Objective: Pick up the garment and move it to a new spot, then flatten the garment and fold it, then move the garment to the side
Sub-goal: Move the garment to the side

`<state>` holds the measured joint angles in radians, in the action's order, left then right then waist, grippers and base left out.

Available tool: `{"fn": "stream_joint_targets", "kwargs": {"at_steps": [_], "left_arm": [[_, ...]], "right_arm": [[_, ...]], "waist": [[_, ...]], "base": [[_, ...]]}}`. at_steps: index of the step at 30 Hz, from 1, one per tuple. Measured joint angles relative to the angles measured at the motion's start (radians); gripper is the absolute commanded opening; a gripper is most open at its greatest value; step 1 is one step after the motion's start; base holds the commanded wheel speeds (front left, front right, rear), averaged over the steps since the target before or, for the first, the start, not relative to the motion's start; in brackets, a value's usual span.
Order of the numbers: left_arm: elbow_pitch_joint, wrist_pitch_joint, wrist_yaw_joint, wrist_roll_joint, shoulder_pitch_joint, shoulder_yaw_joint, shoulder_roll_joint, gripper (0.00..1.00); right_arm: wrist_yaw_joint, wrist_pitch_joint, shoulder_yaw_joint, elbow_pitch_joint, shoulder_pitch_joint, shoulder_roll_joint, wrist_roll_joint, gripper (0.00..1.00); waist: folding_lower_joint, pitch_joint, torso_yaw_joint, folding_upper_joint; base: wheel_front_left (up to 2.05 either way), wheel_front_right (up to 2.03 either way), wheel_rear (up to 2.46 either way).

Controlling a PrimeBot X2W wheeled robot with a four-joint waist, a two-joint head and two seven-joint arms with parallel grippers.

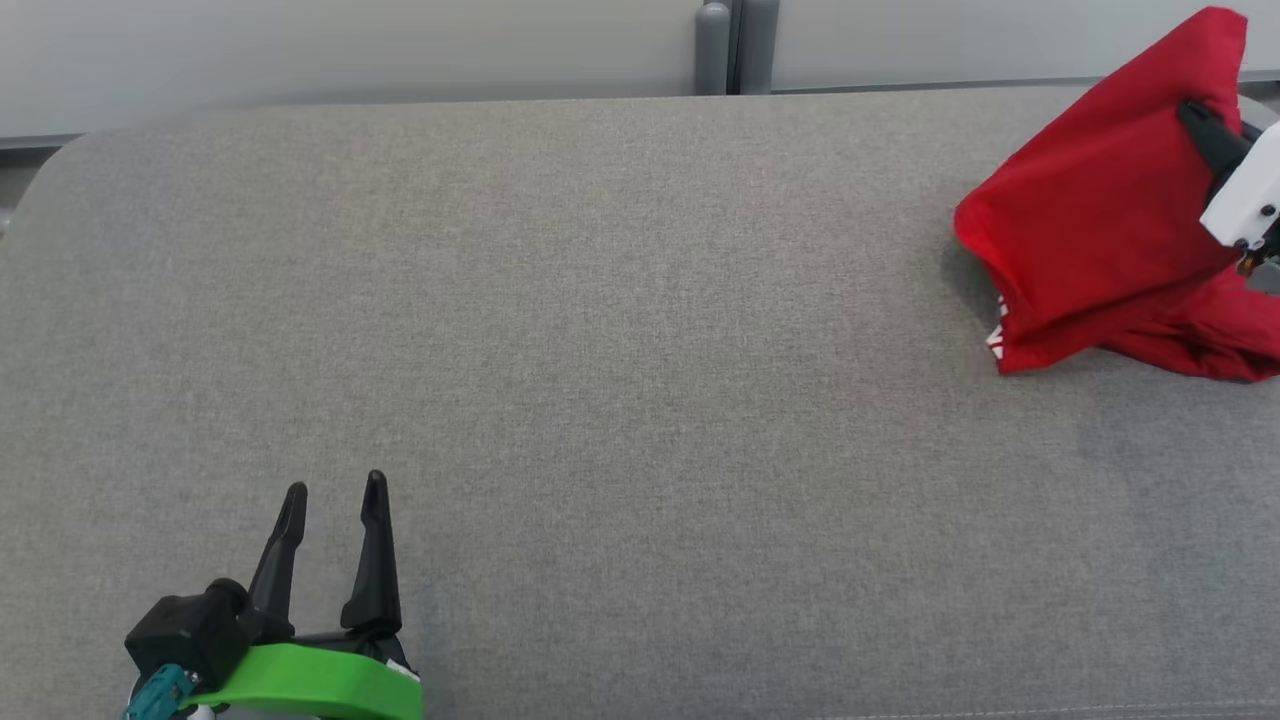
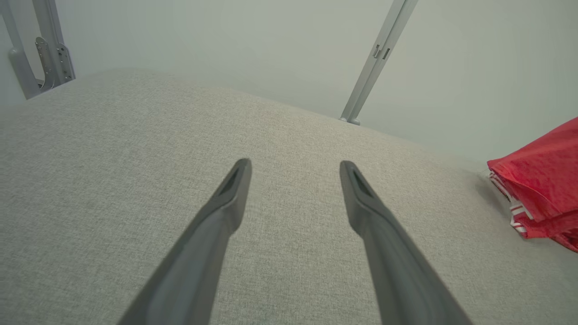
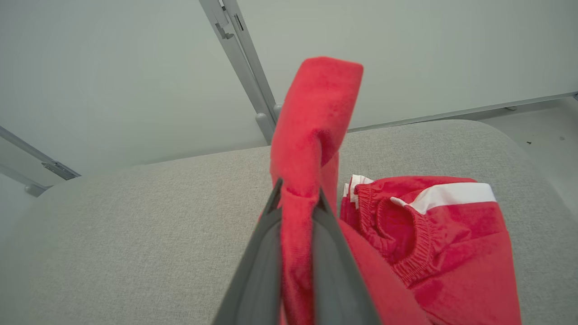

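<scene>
The garment is red with white stripes and an elastic waistband. It sits at the far right of the grey padded table, partly lifted, its lower folds resting on the surface. My right gripper is shut on a fold of the garment, which stands up between its fingers. My left gripper is open near the front left of the table, nothing between its fingers. The garment lies far to its right.
A pale wall panel with a grey upright post runs behind the table. The table's right edge drops to the floor just past the garment.
</scene>
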<state>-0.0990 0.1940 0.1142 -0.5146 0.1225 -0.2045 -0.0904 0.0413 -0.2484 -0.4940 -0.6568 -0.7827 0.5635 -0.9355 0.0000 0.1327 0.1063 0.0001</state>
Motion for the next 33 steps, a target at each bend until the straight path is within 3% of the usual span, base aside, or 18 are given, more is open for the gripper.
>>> {"fn": "stream_joint_targets", "kwargs": {"at_steps": [16, 33], "left_arm": [[-0.061, -0.036, 0.0, 0.038, -0.035, 0.014, -0.05, 1.0], [-0.164, -0.064, 0.0, 0.094, -0.099, 0.015, -0.085, 1.0]], "right_arm": [[-0.084, -0.021, 0.056, -0.108, -0.098, 0.081, 0.034, 0.0], [-0.129, 0.104, 0.055, -0.225, -0.091, 0.091, 0.085, 0.0]], "waist": [[0.0, 0.135, 0.016, 0.0], [0.0, 0.235, -0.022, 0.0]], "base": [[0.0, 0.0, 0.0], [0.0, 0.0, 0.0]]}}
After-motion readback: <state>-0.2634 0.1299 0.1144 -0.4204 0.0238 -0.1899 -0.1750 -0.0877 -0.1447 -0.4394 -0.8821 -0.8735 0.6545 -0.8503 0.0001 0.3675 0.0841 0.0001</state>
